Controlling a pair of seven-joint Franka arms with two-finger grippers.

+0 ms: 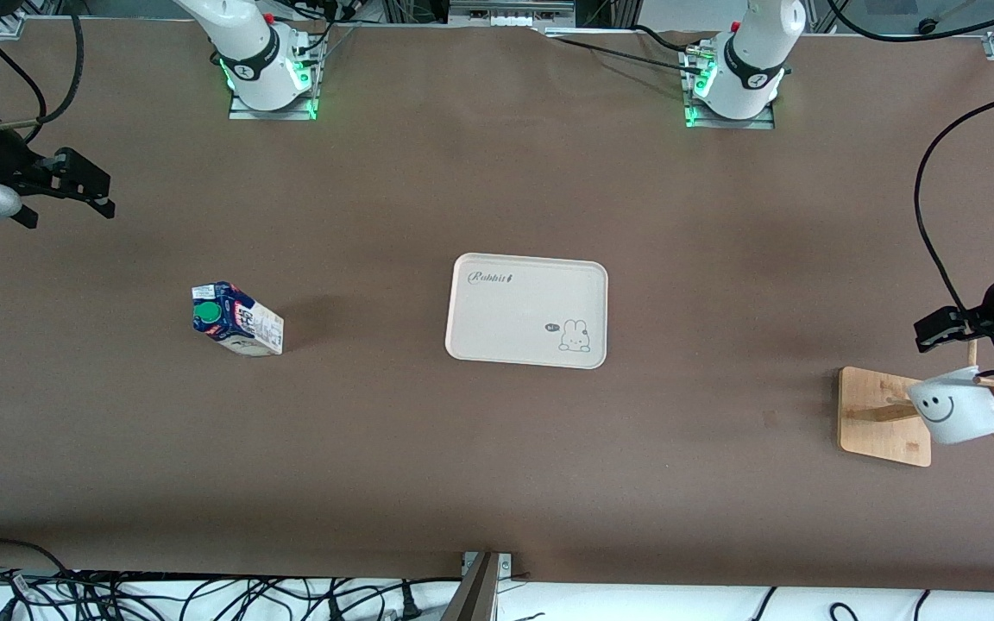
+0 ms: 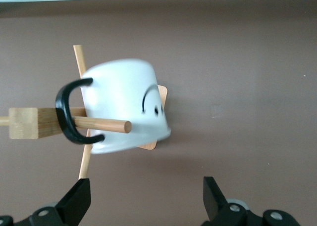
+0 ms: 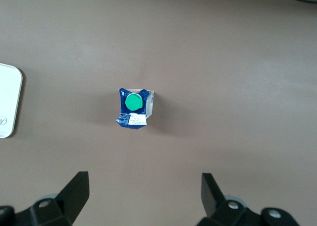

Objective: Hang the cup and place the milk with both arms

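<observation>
The cup (image 2: 124, 104) hangs by its black handle (image 2: 69, 112) on a peg (image 2: 101, 124) of the wooden rack (image 1: 883, 417), which stands near the table edge at the left arm's end. We judge the hanging step done: the peg runs through the loop and carries the cup, tilted on its side, with nothing else touching it. Our left gripper (image 1: 946, 329) sits just above the rack, jaws spread and clear of the cup, which fits a grip just let go.

The milk (image 1: 236, 320) stands upright on the bare table toward the right arm's end, well apart from the tray (image 1: 527, 349) at the table's middle. That tray is most likely where the milk belongs, so this half is not yet done.

Our right gripper (image 1: 74, 185) hangs high near the table edge at its own end, fingers spread wide, and its wrist camera looks straight down on the carton's green cap (image 3: 132, 102). We read that as waiting, not yet a line-up for a grasp from above.
</observation>
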